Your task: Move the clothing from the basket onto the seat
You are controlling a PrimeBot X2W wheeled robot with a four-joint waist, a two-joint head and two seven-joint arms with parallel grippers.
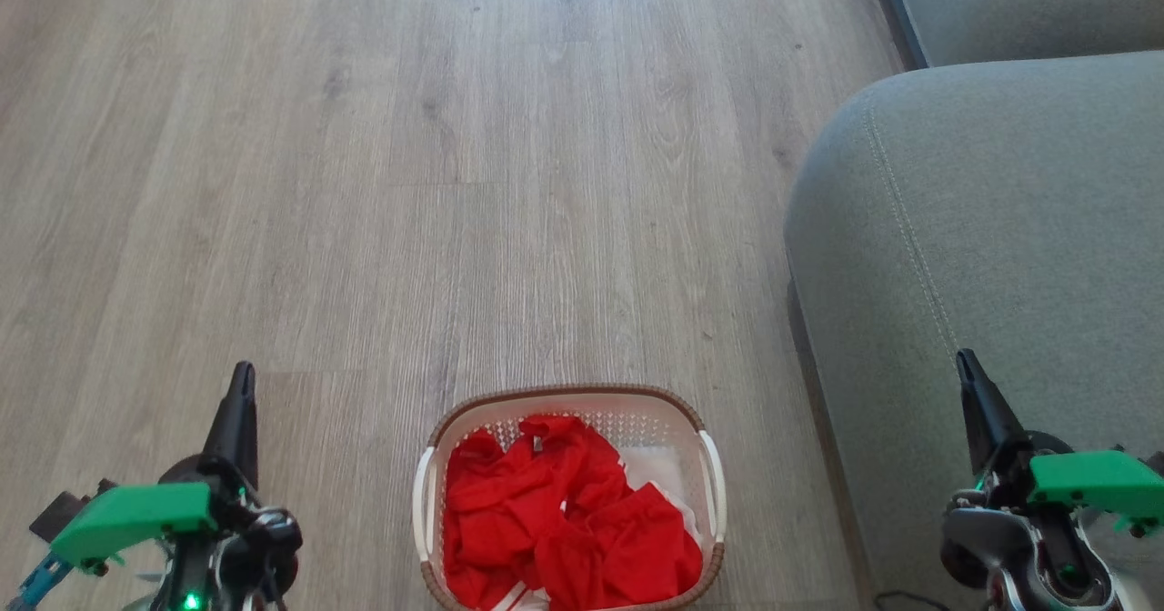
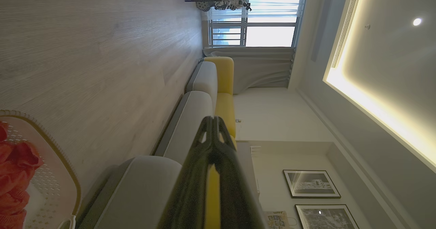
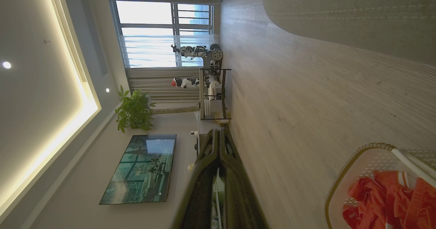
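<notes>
Left tool (image 1: 241, 384) and right tool (image 1: 968, 370) both pinched closed, empty; basket (image 1: 711, 488) of red clothes (image 1: 555, 520) between them, seat (image 1: 1000, 229) by the right tool

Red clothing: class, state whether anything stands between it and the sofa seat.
The red clothing lies in the basket; beyond its wall, nothing visible intervenes, just bare wooden floor up to the seat.

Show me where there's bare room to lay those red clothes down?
The large grey-green fabric sofa cushion, right of the oval cream-white plastic basket, is bare. So is the pale wood floor beyond the basket. Crowded: inside the basket, mostly under crumpled bright red garments.
</notes>
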